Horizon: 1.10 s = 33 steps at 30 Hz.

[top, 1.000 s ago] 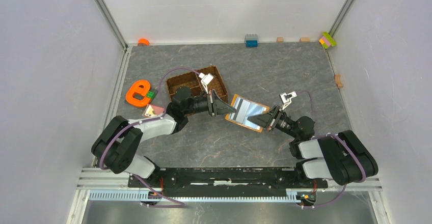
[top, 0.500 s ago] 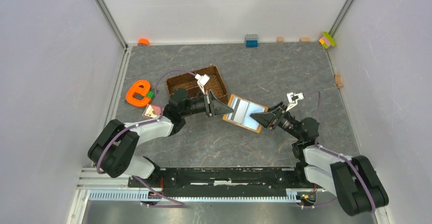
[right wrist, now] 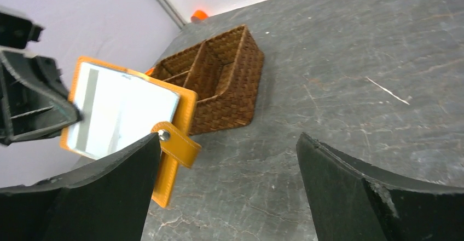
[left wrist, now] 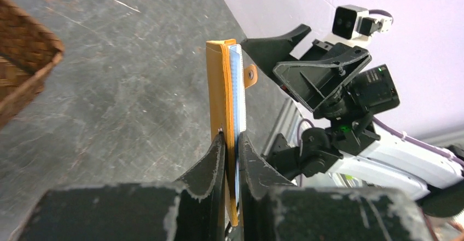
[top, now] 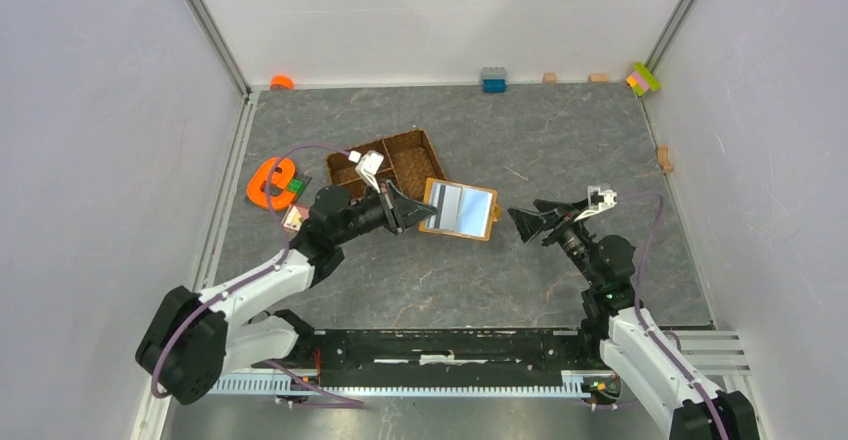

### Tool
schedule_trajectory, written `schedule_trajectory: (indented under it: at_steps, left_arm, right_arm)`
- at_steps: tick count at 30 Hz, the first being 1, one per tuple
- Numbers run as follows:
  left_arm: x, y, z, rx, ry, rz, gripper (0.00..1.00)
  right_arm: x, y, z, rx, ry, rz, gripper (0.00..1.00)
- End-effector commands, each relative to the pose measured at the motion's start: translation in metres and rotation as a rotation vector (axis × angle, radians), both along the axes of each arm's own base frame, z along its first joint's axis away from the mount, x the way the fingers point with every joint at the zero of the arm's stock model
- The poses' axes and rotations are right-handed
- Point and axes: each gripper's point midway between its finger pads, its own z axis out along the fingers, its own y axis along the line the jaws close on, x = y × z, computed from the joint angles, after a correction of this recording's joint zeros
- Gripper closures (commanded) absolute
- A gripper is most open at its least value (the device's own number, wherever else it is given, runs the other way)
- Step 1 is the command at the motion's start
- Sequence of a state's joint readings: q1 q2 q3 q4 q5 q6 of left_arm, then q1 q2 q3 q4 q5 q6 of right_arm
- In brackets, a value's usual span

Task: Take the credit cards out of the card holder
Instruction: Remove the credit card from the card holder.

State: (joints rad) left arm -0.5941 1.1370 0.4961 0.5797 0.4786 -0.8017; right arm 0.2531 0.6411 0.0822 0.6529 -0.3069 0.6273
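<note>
Left gripper (left wrist: 230,142) pinches card holder (top: 458,209) by its edge, held in air. Right gripper (top: 532,218) fingers wide, empty. Credit cards (right wrist: 117,109) look thin, stiff, slick: pinch the exposed edge.

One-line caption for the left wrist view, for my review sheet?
Left gripper shut on the edge-on orange card holder, open right gripper facing it.

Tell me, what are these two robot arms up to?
The left end effector pinches an orange card holder by one edge, beside the woven tray. The holder's pale inside is turned toward the other arm. The right end effector stands open, apart from the holder and holding nothing.
</note>
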Motion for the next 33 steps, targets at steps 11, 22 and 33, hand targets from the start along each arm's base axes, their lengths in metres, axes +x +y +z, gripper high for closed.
schedule_trajectory:
  at_steps: [11, 22, 33]
  left_arm:
    - [0.002, 0.025, 0.041, -0.079, -0.205, 0.125, 0.98]
    - [-0.010, 0.028, 0.055, -0.193, -0.275, 0.103, 0.98]
    - [-0.013, 0.020, 0.054, -0.170, -0.272, 0.052, 0.97]
  right_arm:
    - [0.011, -0.034, 0.011, 0.015, 0.006, -0.209, 0.02]
    - [0.002, -0.062, 0.022, 0.095, -0.088, -0.349, 0.02]
    - [-0.031, 0.013, 0.052, 0.096, -0.218, 0.127, 0.05]
